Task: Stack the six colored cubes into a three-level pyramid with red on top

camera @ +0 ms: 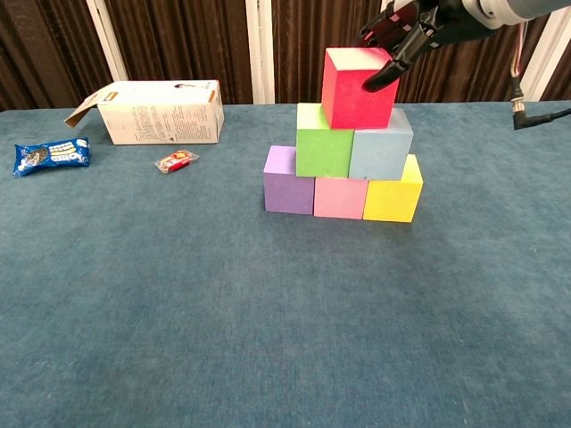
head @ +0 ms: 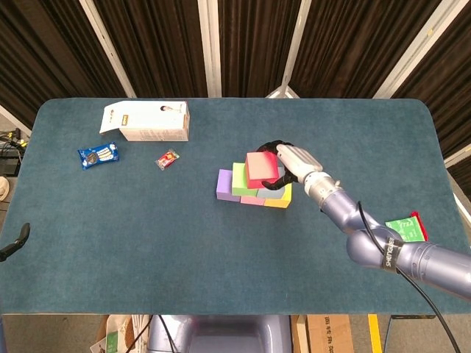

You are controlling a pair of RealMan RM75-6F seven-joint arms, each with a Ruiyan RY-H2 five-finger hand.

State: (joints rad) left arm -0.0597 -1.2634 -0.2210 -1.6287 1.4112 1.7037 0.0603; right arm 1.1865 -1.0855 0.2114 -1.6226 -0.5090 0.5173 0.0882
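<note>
- I see the pyramid standing near the middle of the table (head: 353,132): purple cube (camera: 287,179), pink cube (camera: 339,197) and yellow cube (camera: 393,194) in a row at the bottom, touching side by side.
- On them sit the green cube (camera: 323,143) and the pale blue cube (camera: 382,147), side by side.
- The red cube (camera: 355,87) is on top, resting across the green and blue ones and looking slightly turned against the row beneath.
- My right hand (camera: 406,31) is at the red cube's far right upper corner. One dark finger reaches down across the cube's front face; the rest are bunched behind the top edge. I cannot tell whether it truly grips the cube or only touches it.
- In the head view the same hand (head: 293,163) reaches in from the right, with the arm (head: 383,246) running off to the near right.
- My left hand shows only at the far left edge of the head view.
- Far left on the table lies a white carton (camera: 159,111) on its side, one flap open.
- Left of it is a blue snack packet (camera: 51,154), and near the carton a small red wrapper (camera: 175,160).
- A green and red packet (head: 408,227) lies by the right edge, beside the arm.
</note>
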